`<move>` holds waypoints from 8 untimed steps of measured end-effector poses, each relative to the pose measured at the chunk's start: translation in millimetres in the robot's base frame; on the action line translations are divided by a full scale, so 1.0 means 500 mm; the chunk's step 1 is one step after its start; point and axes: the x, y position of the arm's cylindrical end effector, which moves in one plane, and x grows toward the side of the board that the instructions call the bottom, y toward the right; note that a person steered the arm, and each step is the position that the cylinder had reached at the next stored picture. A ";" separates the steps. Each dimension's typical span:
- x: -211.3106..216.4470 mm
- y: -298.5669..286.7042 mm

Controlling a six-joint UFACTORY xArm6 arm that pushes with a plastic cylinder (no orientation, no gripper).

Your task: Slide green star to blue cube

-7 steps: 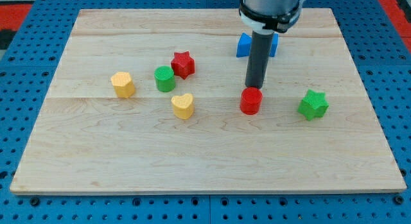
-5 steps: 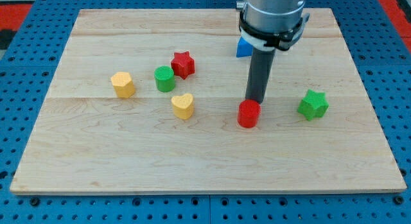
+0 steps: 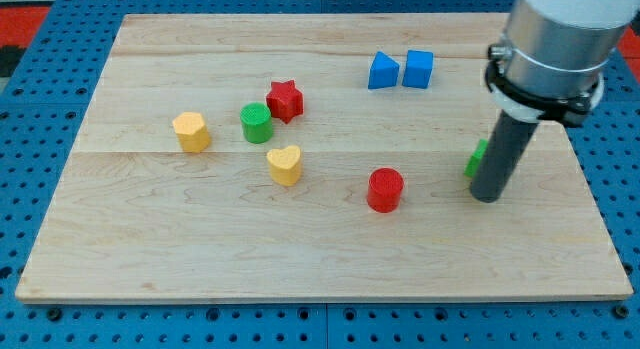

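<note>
The green star (image 3: 474,159) sits at the board's right side, mostly hidden behind my rod; only its left edge shows. My tip (image 3: 487,197) rests on the board just in front of the star, toward the view's bottom. The blue cube (image 3: 419,69) stands near the view's top, up and left of the star. A blue triangular block (image 3: 382,71) sits right beside the cube on its left.
A red cylinder (image 3: 385,189) lies left of my tip. Further left are a yellow heart (image 3: 285,165), a green cylinder (image 3: 256,122), a red star (image 3: 284,100) and a yellow block (image 3: 191,131). The wooden board (image 3: 320,259) lies on a blue pegboard.
My rod has swung from just above the red cylinder to the right and down, now standing in front of the green star. The red cylinder was nudged down a little.
</note>
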 end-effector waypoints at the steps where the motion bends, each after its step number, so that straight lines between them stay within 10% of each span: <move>1: -0.001 0.050; 8: -0.070 -0.045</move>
